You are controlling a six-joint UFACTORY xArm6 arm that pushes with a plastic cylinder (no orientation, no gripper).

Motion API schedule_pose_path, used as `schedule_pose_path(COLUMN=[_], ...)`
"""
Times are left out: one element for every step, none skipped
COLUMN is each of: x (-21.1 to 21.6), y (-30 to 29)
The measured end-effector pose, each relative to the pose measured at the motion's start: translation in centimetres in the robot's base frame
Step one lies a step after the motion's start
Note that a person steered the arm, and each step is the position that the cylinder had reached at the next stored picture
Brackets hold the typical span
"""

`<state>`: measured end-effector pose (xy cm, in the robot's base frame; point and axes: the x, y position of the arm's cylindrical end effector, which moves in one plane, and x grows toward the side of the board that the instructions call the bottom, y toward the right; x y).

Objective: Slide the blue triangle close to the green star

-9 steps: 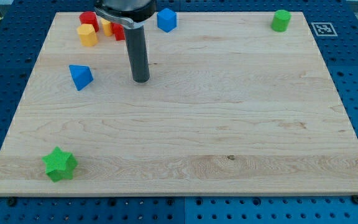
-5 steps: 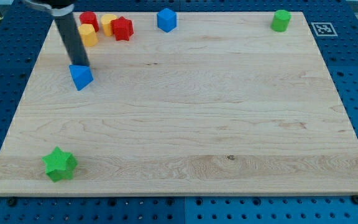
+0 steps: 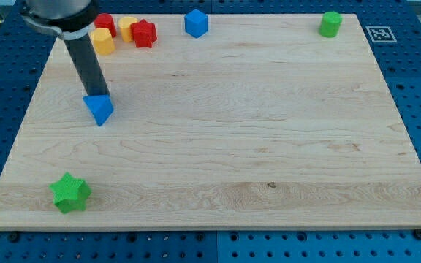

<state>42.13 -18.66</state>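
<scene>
One blue triangle (image 3: 99,109) touches my tip (image 3: 97,96) (below it).

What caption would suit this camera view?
My tip presses the top edge of the blue triangle, with the green star waiting near the board's bottom-left corner.

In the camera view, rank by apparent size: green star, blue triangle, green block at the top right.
1. green star, though nearest the view's bottom, which may enlarge it
2. blue triangle
3. green block, farthest away
</scene>
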Motion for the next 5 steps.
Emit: schedule_pose_path(x=[2.3,4.8,6.6,7.7,8.7], y=[0.0,0.0,0.0,0.1,0.4])
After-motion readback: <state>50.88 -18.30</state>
